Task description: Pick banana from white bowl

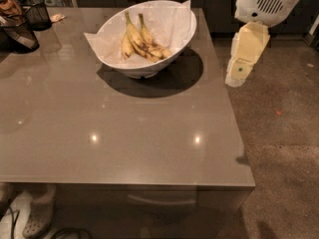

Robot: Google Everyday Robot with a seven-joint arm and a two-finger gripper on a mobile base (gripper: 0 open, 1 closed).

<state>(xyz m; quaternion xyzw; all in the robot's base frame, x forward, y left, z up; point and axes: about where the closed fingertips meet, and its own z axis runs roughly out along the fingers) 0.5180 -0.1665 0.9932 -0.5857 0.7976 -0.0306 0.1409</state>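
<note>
A smooth grey-brown bench (124, 138) with a glossy top fills most of the camera view, seen from above and in front. Ceiling lights show on it as small bright spots.

Toward the far side of the bench, a little right of centre, stands a large glossy white bowl with a slanted, uneven rim (149, 69). It is lined with crumpled white paper (172, 21) that sticks up past the rim at the left and right. The bowl throws a dark shadow on the bench to its right.

Inside the bowl lies a small bunch of bananas. The short curved banana blotched dark brown (152, 52) lies low in the bowl at the right of the bunch, touching two longer, cleaner yellow bananas (132, 33) whose stems point up and away.

The cream-coloured gripper (238, 74) hangs at the end of the white robot arm (266, 3), off the right edge of the bench, above the speckled brown floor (284, 133). It is level with the bowl but well apart from it and touches nothing. Whether it is open or closed cannot be told; nothing is seen in it.

At the far left corner of the bench stand two black mesh cups (36, 13). A pale shoe (37, 218) sits on the floor at lower left.
</note>
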